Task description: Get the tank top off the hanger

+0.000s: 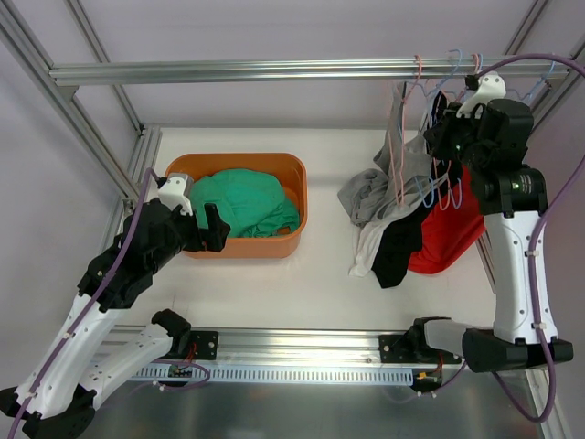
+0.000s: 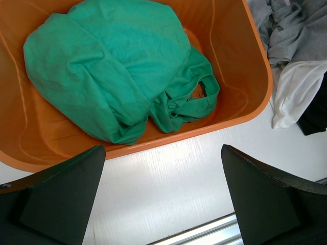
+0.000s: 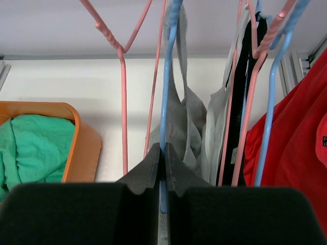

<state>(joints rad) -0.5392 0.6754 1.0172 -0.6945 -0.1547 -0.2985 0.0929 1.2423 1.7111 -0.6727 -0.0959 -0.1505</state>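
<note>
My right gripper [image 3: 164,153] is shut on the blue hanger [image 3: 167,76] near the rail at the top right [image 1: 439,123]. A grey tank top [image 3: 186,120] hangs on that hanger and trails down to the table [image 1: 370,192]. My left gripper [image 2: 162,196] is open and empty above the white table, just in front of the orange basket [image 2: 255,71]. In the top view it [image 1: 215,229] sits at the basket's near left edge.
The orange basket [image 1: 283,242] holds a green garment [image 1: 247,201]. Pink hangers [image 3: 122,102], a white, a black [image 1: 398,247] and a red tank top [image 1: 452,233] hang beside the grey one. The metal rail [image 1: 274,69] runs across the back.
</note>
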